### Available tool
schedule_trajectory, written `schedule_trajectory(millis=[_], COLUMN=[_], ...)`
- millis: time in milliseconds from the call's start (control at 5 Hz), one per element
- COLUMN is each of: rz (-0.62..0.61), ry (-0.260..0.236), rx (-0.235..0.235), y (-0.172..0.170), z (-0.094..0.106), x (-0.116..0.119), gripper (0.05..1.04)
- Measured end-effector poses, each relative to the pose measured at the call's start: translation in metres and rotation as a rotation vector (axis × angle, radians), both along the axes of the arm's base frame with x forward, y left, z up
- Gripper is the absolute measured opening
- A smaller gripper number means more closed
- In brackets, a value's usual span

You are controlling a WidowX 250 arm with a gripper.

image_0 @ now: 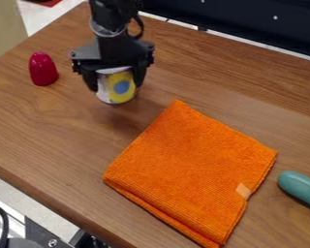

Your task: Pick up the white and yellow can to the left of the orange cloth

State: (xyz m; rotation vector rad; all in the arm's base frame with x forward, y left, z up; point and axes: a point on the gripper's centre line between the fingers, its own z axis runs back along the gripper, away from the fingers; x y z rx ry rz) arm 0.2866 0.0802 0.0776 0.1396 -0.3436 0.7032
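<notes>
1. The gripper (116, 86) hangs down in the upper left of the view, beyond the far corner of the orange cloth (193, 169) and to its left.
2. Its two fingers stand apart only by the width of the can (122, 88), closed against the can's opposite sides, so it is holding it.
3. The can is up and to the left of the cloth's far corner, near it but not touching it. It stands upright or nearly so: its long axis runs up and down, in line with the gripper, with its top end up between the fingers and its bottom end toward the table (47, 140). Whether the bottom touches the table, I cannot tell.
4. The side of the can turned to the camera has a yellow patch with a blue round spot, and a pale part to the left of it.
5. The cloth lies flat and folded on the table, one corner pointing toward the back, with a small pale tag (243, 190) by its right edge.
6. A shiny red thing (43, 69) with a rounded top stands on the table, well to the left of the cloth's far corner, apart from the can.
7. Just right of the cloth lies a teal thing (302, 190), its rounded end toward the cloth, its length slanting down to the right.
</notes>
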Motion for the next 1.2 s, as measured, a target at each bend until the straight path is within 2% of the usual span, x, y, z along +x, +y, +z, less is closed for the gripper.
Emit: schedule_trajectory(millis=[200,400,800,1000,1200], rz=[-0.015,-0.024,-0.073,-0.094,-0.124], ry=[0.015,0.042,0.112,0.135,0.092], rx=[0.0,-0.002,-0.035,-0.067,-0.109], y=[0.0,-0.005,-0.027,-0.043,-0.067], z=[-0.001,0.004,0.011,0.011,0.018], x=[-0.002,-0.015,-0.038,-0.04,-0.028], gripper=[0.998,0.998,0.998,0.998,0.998])
